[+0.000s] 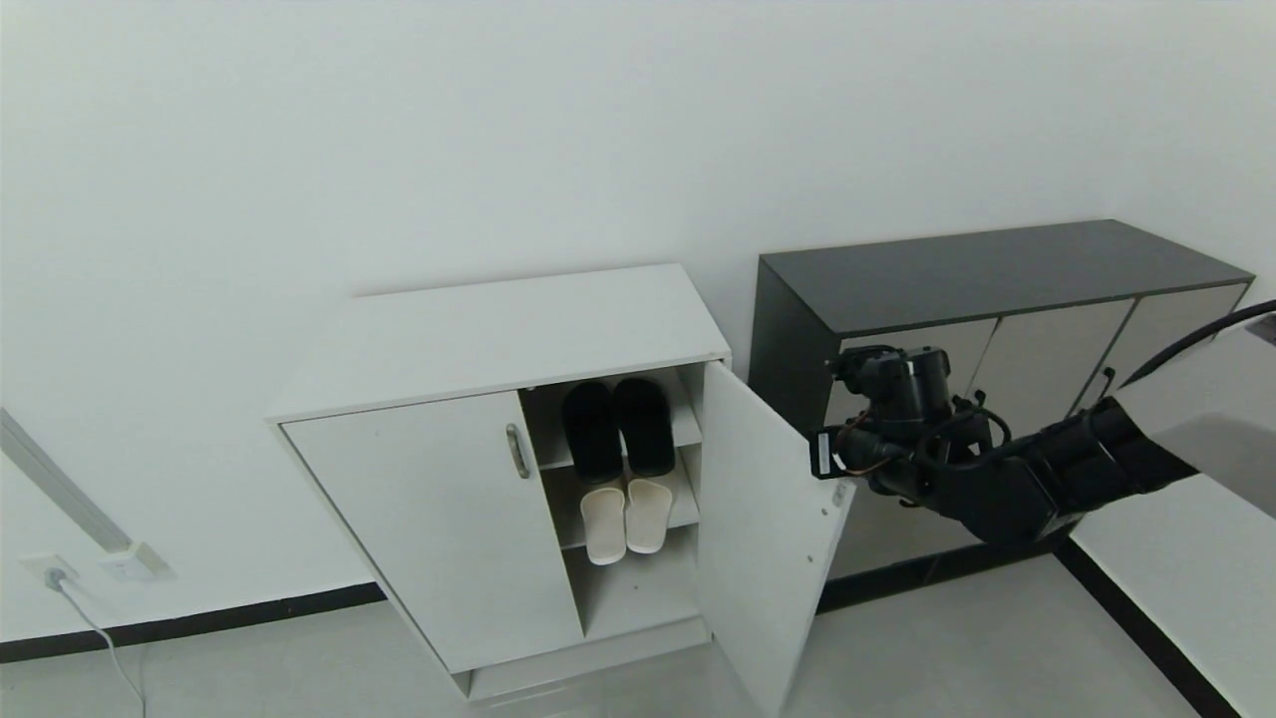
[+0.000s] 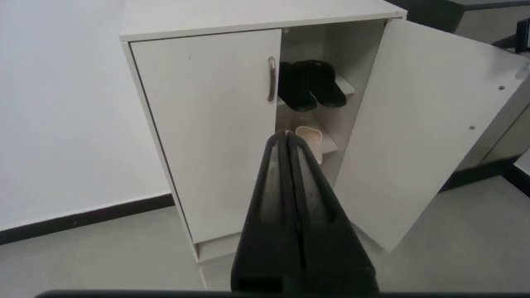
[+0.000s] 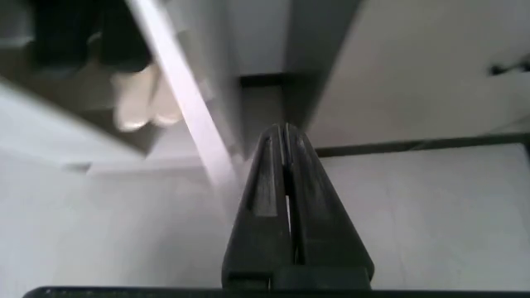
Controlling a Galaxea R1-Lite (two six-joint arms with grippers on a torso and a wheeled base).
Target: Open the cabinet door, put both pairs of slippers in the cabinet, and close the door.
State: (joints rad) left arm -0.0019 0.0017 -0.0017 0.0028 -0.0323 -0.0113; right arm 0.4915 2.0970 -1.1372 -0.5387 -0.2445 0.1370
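**Both grippers closed, right arm stretched out**

The black right arm [image 1: 1007,489] comes in from the right side of the head view and stretches across toward the middle, roughly level. Its thick forearm leads to a cable-wrapped wrist [image 1: 902,399]. The right gripper [image 1: 830,457] sits at the far end, pointing toward the robot's left. In the right wrist view, the right gripper [image 3: 286,141] has both black fingers [image 3: 267,190] pressed flat together, with a thin seam between them, tapering to a narrow tip. The left gripper [image 2: 286,145] looks the same in the left wrist view, its two black fingers meeting along their whole length and pointing forward.
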